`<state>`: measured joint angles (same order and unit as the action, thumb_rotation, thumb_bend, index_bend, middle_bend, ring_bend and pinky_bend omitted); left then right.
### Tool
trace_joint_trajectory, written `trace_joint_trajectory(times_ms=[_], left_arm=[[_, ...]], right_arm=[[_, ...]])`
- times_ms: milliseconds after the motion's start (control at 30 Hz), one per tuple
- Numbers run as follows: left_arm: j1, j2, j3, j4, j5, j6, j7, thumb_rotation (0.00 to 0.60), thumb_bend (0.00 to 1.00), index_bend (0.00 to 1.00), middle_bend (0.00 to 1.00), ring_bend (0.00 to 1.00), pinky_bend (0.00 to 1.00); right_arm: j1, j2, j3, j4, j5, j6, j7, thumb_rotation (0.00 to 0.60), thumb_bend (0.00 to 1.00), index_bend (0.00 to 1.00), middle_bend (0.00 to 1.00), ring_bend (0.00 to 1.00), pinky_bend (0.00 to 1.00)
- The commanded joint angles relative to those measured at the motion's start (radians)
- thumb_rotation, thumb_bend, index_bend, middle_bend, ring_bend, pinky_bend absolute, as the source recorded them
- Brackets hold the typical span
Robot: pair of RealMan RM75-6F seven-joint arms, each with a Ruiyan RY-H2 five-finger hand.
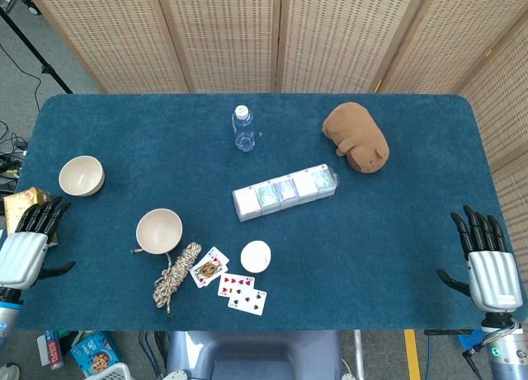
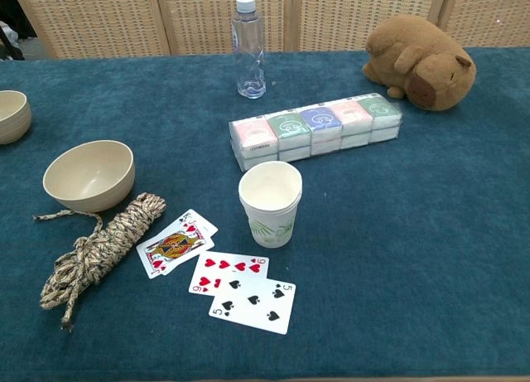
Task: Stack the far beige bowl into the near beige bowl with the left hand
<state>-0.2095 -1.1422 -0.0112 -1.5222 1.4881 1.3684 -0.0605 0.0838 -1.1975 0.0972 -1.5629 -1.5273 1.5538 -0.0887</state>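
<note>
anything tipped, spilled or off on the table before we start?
Nothing stands out. Both beige bowls, far and near, sit upright and apart. The water bottle and paper cup stand upright, nothing spilled. The playing cards lie loosely fanned face up beside the coiled rope. Left hand and right hand hold nothing.

Playing cards [image 2: 219, 270] show a 9 of hearts, a 5 of spades and a face card; other labels are unreadable.
</note>
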Motion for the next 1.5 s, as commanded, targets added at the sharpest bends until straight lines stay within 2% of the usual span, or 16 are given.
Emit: trace_joint_trajectory(times_ms=[33,367,467,567,767,933,1033,1267,1367,1500], left_arm=[[-0.004,-0.004,-0.001,0.002,-0.003,-0.011,0.003,0.600,0.12,0.00,0.00,0.00,0.00],[-0.017,-0.021,-0.012,0.016,-0.020,-0.039,0.018,0.600,0.13,0.00,0.00,0.00,0.00],[-0.031,-0.038,-0.028,0.056,-0.047,-0.067,-0.009,0.600,0.14,0.00,0.00,0.00,0.00],[-0.056,-0.055,-0.050,0.104,-0.097,-0.132,-0.050,0.600,0.14,0.00,0.00,0.00,0.00],[-0.131,-0.100,-0.127,0.208,-0.213,-0.266,-0.115,0.600,0.17,0.00,0.00,0.00,0.00],[-0.202,-0.145,-0.179,0.307,-0.341,-0.423,-0.115,0.600,0.20,0.00,0.00,0.00,0.00],[-0.229,-0.170,-0.196,0.361,-0.392,-0.474,-0.094,0.600,0.20,0.01,0.00,0.00,0.00],[-0.277,-0.236,-0.214,0.472,-0.467,-0.577,-0.079,0.600,0.23,0.08,0.00,0.00,0.00],[-0.299,-0.278,-0.215,0.549,-0.493,-0.637,-0.087,0.600,0.25,0.14,0.00,0.00,0.00],[-0.320,-0.325,-0.220,0.624,-0.483,-0.657,-0.106,0.600,0.28,0.25,0.00,0.00,0.00]], right_arm=[[-0.002,0.002,-0.002,-0.001,0.000,0.000,0.001,0.600,0.00,0.00,0.00,0.00,0.00],[-0.008,0.012,0.000,-0.007,0.007,0.003,0.013,0.600,0.00,0.00,0.00,0.00,0.00],[-0.007,0.013,-0.003,-0.008,0.008,-0.004,0.012,0.600,0.00,0.00,0.00,0.00,0.00],[-0.004,0.012,-0.006,-0.008,0.007,-0.011,0.008,0.600,0.00,0.00,0.00,0.00,0.00],[0.004,0.010,-0.010,-0.009,0.022,-0.043,0.004,0.600,0.00,0.00,0.00,0.00,0.00],[0.007,0.014,-0.005,-0.011,0.048,-0.063,0.000,0.600,0.00,0.00,0.00,0.00,0.00],[0.008,0.014,-0.001,-0.009,0.057,-0.066,0.001,0.600,0.00,0.00,0.00,0.00,0.00],[0.012,0.012,-0.001,-0.002,0.070,-0.082,0.002,0.600,0.00,0.00,0.00,0.00,0.00],[0.012,0.012,0.000,0.000,0.071,-0.083,0.004,0.600,0.00,0.00,0.00,0.00,0.00],[0.012,0.012,0.000,0.003,0.074,-0.085,0.008,0.600,0.00,0.00,0.00,0.00,0.00]])
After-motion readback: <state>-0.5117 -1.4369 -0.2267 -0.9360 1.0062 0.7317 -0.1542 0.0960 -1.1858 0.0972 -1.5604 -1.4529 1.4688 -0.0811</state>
